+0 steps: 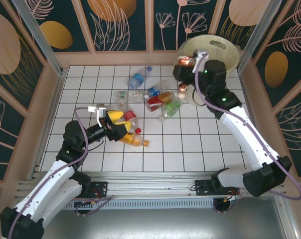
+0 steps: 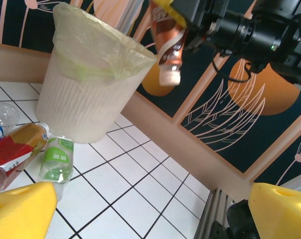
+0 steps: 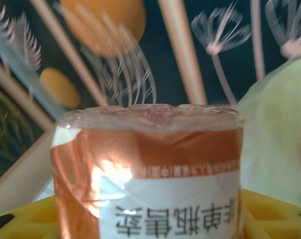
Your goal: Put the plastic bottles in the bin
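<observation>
Currently your right pincer [image 1: 184, 61] grips an orange-labelled bottle [image 2: 169, 46], cap down, just beside the bin [image 2: 85, 104] rim. Releasing here risks a rim strike and a fall onto the table [image 1: 190, 144]. Your left pincer [image 2: 150, 214] is wide open, empty.

The bin [image 2: 80, 109] is pale cream, its liner [image 2: 93, 47] greenish. The bottle [image 3: 145, 169] is copper-orange with a white band. The table [image 1: 190, 144] is white, gridded dark.
</observation>
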Robot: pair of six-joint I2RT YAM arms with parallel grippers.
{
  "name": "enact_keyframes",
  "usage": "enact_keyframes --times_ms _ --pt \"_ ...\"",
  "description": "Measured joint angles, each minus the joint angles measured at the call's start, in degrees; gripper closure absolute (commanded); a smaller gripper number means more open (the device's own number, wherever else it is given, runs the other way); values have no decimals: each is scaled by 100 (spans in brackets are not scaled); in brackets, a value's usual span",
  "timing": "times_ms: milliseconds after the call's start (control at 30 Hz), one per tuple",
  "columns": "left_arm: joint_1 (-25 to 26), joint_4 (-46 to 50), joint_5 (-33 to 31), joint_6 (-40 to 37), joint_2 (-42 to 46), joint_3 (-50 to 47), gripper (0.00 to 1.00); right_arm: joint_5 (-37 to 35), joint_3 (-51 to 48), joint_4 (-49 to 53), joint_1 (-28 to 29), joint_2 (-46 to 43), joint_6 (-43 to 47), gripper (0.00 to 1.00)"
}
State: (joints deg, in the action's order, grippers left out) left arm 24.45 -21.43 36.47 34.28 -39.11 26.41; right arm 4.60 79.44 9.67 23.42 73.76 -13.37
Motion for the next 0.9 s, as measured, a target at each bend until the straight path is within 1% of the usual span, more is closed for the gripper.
enact_keyframes --times_ms 167,233,400,567,667,800,900 --pt "0 -107 -107 11 -2 -61 1 -59 826 -85 -643 424 44 49" --pt "0 -107 -120 9 -2 -61 1 -87 1191 -111 -879 734 39 49" --pt "0 -94 -129 -20 -2 -61 1 -437 2020 -170 -1281 1635 -31 49" --pt "0 -7 -144 -81 -4 -55 1 -957 2951 -13 -1460 2662 -52 49" --pt "0 74 -146 -122 -4 -35 1 -1272 3803 330 -1502 3370 -72 49" --pt "0 166 -181 -162 -4 -15 2 -1432 5226 1082 -1550 4391 -267 49" --pt "0 214 -210 -188 -4 -15 1 -1421 5764 1545 -1598 4868 -490 49"
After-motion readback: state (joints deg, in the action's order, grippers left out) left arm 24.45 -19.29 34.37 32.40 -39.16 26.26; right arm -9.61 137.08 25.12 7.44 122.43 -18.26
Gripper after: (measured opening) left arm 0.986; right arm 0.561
